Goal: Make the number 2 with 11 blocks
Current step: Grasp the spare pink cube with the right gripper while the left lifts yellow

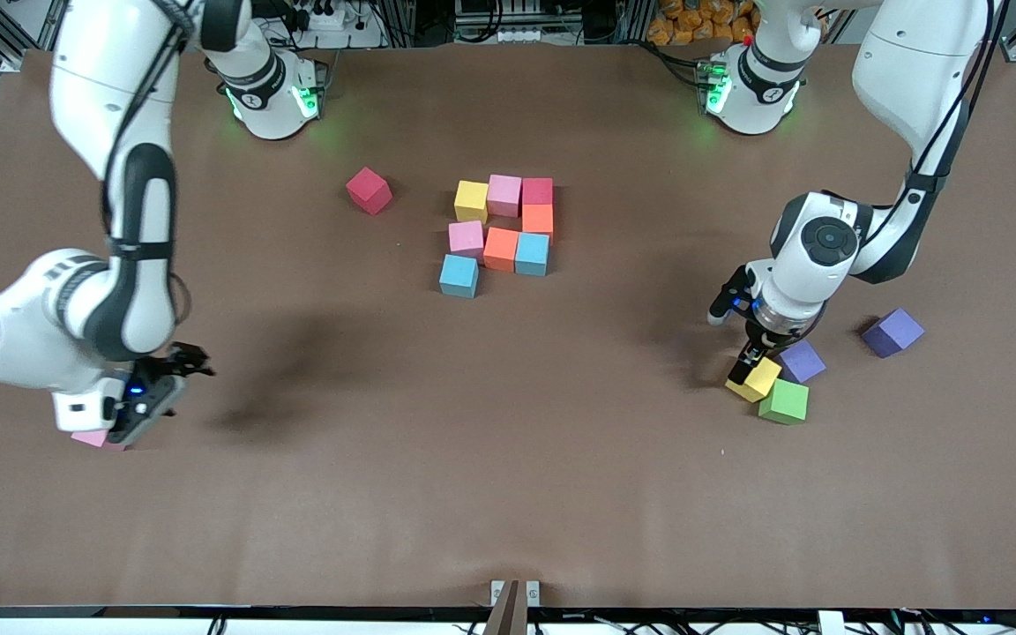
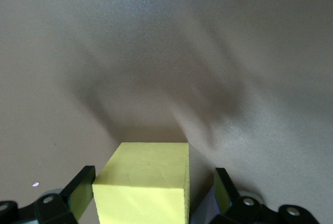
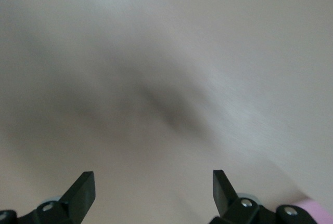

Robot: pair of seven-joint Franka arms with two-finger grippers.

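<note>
In the middle of the table lies a partial number 2 (image 1: 502, 231) of several blocks set edge to edge: yellow, pink and red, an orange one, then pink, orange and light blue, with a second light blue block (image 1: 459, 275) nearest the front camera. My left gripper (image 1: 757, 360) is low at the left arm's end, open around a yellow block (image 2: 143, 182), with a gap at one finger. A green block (image 1: 784, 401) touches it. A red block (image 1: 369, 190) lies alone. My right gripper (image 3: 151, 190) is open and empty, beside a pink block (image 1: 95, 438).
Two purple cubes lie near the left gripper: one (image 1: 801, 360) right against the yellow block, the other (image 1: 892, 332) farther toward the table's end. The brown table (image 1: 508, 494) stretches bare toward the front camera.
</note>
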